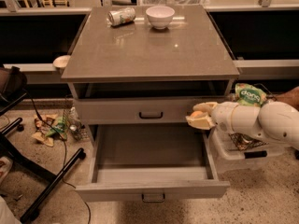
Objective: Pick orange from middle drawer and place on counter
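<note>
While one hand (199, 116) clasps one orange (197, 114) over open middle drawer (149, 189), one bowl (160, 17)

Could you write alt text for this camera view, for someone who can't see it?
The robot's gripper holds the orange above the right edge of the open middle drawer, level with the upper drawer. On the counter sit a white bowl and a tipped can.

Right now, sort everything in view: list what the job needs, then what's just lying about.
Job: orange; gripper, jaws shut on it, over the right side of the open middle drawer; counter.
Lying about: can, white bowl, snack bag, floor litter.
</note>
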Robot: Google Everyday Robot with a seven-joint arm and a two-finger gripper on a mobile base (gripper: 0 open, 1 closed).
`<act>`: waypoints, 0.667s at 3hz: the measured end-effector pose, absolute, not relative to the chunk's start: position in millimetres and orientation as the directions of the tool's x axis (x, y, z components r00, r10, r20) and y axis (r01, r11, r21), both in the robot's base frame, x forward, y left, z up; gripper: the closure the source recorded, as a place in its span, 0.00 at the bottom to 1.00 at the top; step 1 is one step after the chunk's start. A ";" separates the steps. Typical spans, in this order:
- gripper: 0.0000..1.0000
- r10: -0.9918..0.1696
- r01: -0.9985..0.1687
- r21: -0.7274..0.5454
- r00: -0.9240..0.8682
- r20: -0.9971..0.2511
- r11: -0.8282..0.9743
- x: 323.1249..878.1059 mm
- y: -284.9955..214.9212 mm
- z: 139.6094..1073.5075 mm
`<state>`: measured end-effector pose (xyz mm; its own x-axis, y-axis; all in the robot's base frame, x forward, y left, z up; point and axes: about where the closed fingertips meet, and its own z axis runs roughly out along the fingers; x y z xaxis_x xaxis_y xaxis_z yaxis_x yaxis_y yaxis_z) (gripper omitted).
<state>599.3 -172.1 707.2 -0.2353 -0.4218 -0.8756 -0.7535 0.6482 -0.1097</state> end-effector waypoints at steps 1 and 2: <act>1.00 -0.408 -0.734 -0.117 -0.230 -0.884 0.669 602.8 -187.0 725.9; 1.00 -0.390 -0.683 -0.140 -0.226 -0.893 0.717 606.1 -225.4 775.7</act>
<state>606.1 -225.4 775.7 -0.2260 -0.3896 -0.8928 -0.6828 0.7170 -0.1401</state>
